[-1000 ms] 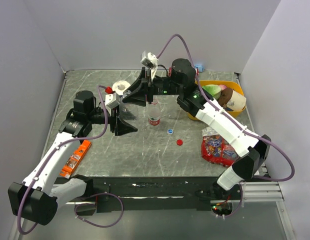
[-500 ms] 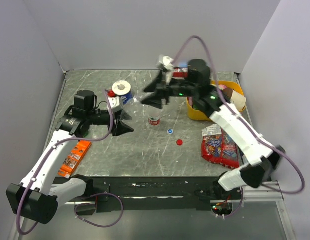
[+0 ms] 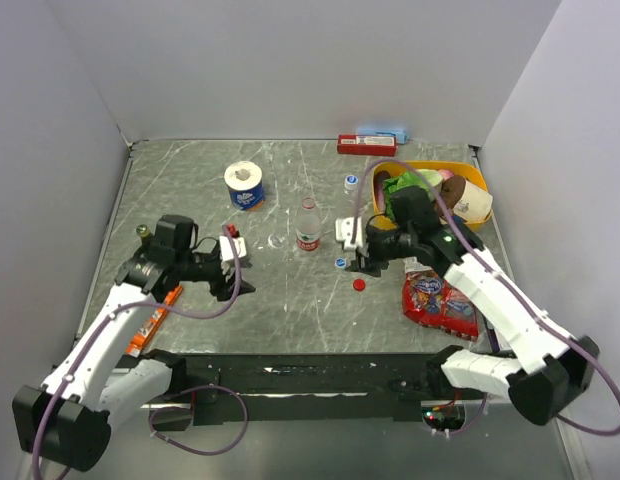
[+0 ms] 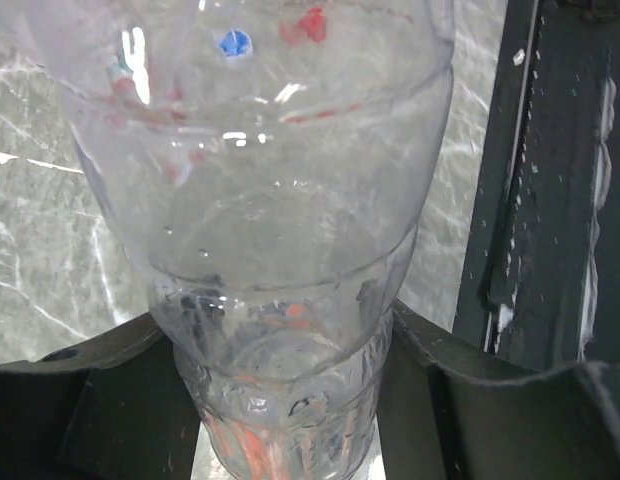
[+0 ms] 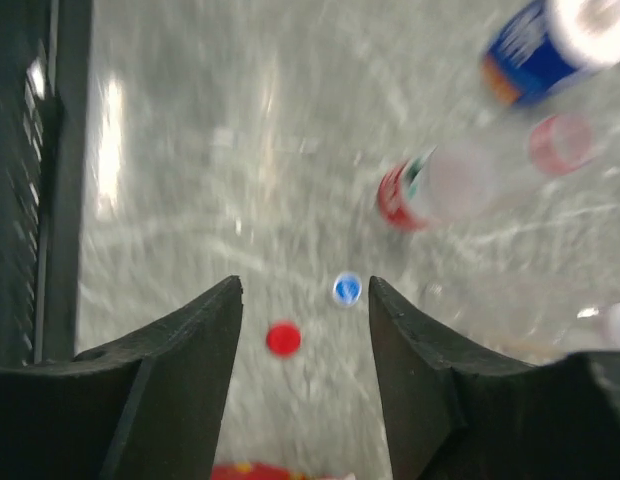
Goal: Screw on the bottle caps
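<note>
Left wrist view: clear bottle fills the frame between the left gripper fingers. Its far end runs off the top edge, mouth not visible. Overhead, it's too transparent to trace.

Right wrist view is smeared throughout:
- red-label bottle, ahead-right of the right gripper: label unreadable
- blue cap, just ahead of the tips: centre marking unreadable
- tissue roll, far ahead-right: clipped by top edge
- white object: cut by right edge, can't identify

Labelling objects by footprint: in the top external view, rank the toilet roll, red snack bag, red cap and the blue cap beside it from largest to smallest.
1. red snack bag
2. toilet roll
3. red cap and blue cap: too alike to rank.
</note>
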Controlling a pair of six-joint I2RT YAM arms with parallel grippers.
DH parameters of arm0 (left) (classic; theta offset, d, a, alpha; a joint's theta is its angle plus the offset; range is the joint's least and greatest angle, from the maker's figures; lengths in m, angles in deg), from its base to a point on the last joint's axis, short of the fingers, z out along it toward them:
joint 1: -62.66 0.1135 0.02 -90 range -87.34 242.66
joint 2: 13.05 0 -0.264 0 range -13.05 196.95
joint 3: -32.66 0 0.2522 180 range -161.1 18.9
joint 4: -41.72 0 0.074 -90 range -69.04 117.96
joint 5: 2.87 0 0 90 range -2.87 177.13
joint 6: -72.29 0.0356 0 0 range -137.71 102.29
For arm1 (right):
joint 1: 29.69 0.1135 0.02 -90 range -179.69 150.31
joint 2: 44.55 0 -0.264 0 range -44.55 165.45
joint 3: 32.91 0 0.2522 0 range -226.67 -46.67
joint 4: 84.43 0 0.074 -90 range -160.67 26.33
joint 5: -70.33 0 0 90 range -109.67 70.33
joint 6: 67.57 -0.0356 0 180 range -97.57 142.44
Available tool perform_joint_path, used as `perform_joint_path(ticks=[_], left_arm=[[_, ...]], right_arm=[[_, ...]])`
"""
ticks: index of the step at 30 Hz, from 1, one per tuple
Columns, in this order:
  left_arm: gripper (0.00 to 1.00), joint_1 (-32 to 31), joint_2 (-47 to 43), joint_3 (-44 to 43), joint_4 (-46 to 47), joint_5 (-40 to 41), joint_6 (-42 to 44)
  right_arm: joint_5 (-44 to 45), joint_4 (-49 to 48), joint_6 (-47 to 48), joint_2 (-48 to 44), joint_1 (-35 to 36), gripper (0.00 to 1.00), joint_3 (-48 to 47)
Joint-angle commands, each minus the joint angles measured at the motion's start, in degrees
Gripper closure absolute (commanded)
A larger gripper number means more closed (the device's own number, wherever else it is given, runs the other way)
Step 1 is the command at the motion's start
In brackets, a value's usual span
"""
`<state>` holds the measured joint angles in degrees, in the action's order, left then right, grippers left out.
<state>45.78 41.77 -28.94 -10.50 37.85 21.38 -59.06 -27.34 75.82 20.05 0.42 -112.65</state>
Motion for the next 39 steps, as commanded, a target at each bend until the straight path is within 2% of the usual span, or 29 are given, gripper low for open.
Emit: perform_joint_path(ticks=[1, 2, 6, 11, 15, 19, 27, 33, 39], left_arm=[[0.99, -0.5, -7.8, 7.3, 15.2, -2.4, -9.8], [0.99, -1.3, -9.0, 10.8, 19.3, -2.1, -13.2], [0.99, -2.9, -12.3, 14.1, 22.5, 1.6, -17.2], [0.99, -2.9, -13.0, 12.9, 21.8, 3.6, -19.5], [0.99, -2.9, -13.5, 11.8, 18.4, 4.2, -17.9], [0.99, -2.9, -13.3, 10.7, 16.8, 4.6, -17.4], [0.99, -2.6, -12.3, 10.3, 17.0, 5.2, -17.4], [0.99, -2.4, -11.9, 10.5, 17.5, 5.4, -17.6], [0.99, -2.3, -11.5, 11.2, 18.7, 5.5, -17.6]], right_arm=[[6.8, 4.5, 20.2, 4.6, -1.1, 0.42, 2.4], [7.1, 5.0, 22.5, 5.9, -1.2, 0.45, 2.5], [8.6, 5.8, 36.2, 11.3, -1.6, 0.47, 3.1], [9.6, 3.7, 40.6, 20.4, -1.6, 0.47, 0.9], [10.7, 1.9, 46.7, 26.2, -1.6, 0.44, -1.6], [11.4, 2.5, 49.0, 32.8, -1.5, 0.44, -5.2], [12.5, 4.0, 52.5, 40.1, -1.6, 0.43, -10.3], [13.6, 8.5, 54.4, 43.1, -1.6, 0.44, -12.4], [14.6, 9.1, 54.5, 44.2, -1.7, 0.44, -12.4]])
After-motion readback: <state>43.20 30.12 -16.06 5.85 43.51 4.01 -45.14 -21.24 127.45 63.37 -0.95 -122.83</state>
